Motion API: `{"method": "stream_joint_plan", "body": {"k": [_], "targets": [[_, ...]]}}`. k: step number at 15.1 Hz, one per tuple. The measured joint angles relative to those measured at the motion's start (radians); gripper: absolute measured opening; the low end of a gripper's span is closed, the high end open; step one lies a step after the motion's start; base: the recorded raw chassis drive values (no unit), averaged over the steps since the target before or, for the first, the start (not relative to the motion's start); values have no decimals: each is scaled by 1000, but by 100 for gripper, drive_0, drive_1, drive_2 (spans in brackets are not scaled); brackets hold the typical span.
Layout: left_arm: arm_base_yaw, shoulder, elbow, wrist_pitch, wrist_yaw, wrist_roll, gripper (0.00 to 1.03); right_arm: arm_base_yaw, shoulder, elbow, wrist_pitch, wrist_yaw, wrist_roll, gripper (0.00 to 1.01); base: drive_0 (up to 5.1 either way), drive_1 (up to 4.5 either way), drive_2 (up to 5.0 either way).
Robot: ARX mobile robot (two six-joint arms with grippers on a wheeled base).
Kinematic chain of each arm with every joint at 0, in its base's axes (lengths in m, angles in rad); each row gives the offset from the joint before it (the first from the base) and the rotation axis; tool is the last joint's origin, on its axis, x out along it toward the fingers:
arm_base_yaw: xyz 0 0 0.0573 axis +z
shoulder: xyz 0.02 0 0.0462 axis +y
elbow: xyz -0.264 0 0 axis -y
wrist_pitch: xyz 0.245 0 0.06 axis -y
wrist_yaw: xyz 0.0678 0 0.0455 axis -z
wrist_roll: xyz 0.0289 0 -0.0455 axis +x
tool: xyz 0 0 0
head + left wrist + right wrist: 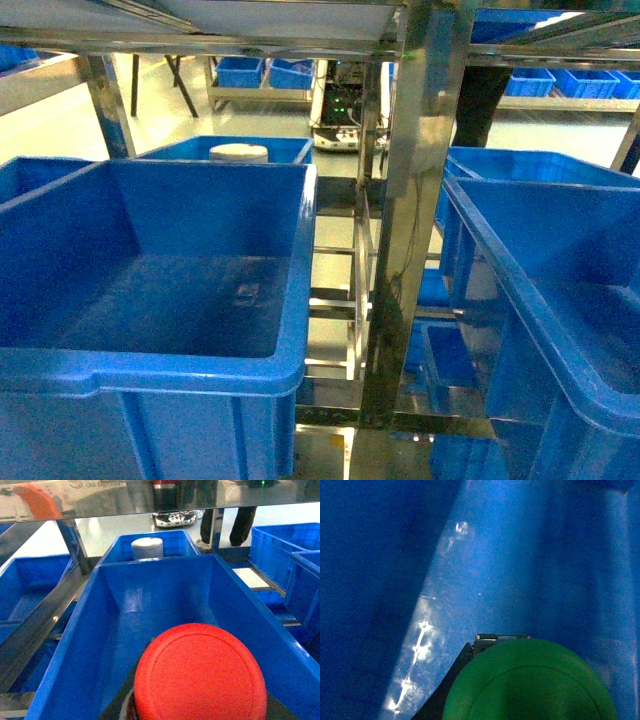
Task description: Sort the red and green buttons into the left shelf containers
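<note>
The red button [200, 672] hangs over the blue bin [150, 600] and the green button [530, 680] inside another bin; both look rigid, smooth-capped, best held by the black body; fingers most likely closed on the buttons.

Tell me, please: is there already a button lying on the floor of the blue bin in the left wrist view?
No: the blue bin shows only a bare floor, while the red button sits close under the camera, above the bin.
</note>
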Motion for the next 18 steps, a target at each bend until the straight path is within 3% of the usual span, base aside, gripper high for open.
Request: {"method": "stream_joint_plan", "body": {"k": [1,4,12,18], "targets": [[0,0,0,0,0,0,25,8,106,97,-77,17,10,26,0,0,0],[0,0,0,0,0,0,25,12,150,136,-125,33,4,26,0,0,0],[0,0,0,0,0,0,25,11,152,135,-90,43,1,52,0,0,0],[0,0,0,0,0,0,25,10,143,109,-39,47,21,72,0,0,0]]}}
